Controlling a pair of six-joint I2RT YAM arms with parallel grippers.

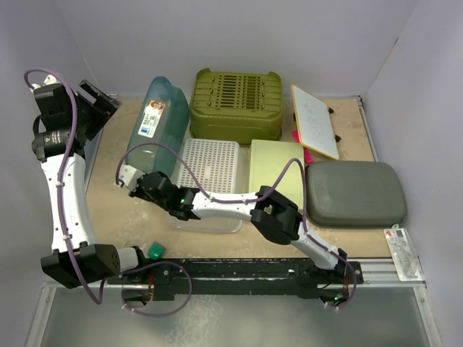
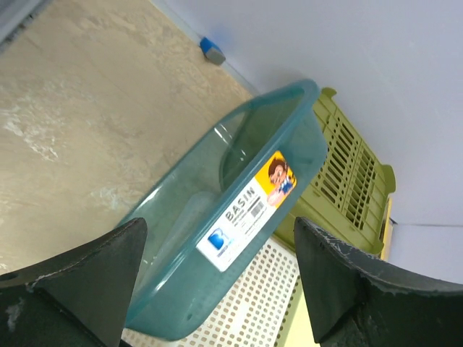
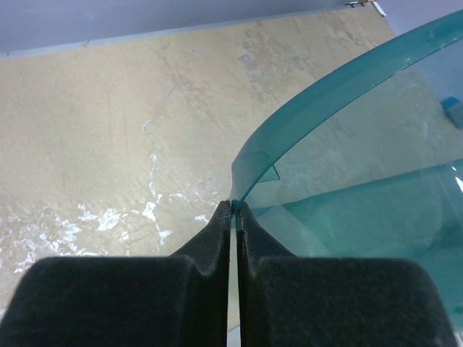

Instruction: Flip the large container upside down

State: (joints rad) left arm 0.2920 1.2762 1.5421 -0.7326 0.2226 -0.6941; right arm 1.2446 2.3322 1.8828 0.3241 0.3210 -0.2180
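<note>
At table's 10 o'clock, teal basin (image 1: 155, 123) sits tipped on its side, label up.
R gripper (image 3: 233, 208) clenched on basin rim at its 7 o'clock corner; L gripper (image 2: 218, 228) spread wide, holding nothing, raised at basin's 9 o'clock. White perforated bin (image 1: 210, 163) just beside, 3 o'clock.

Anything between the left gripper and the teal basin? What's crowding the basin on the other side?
Nothing visible. The left gripper is open with the teal basin straight ahead and only bare table between. The right gripper is shut on the basin's rim. The white perforated basket and olive crate sit close beside its other side.
</note>
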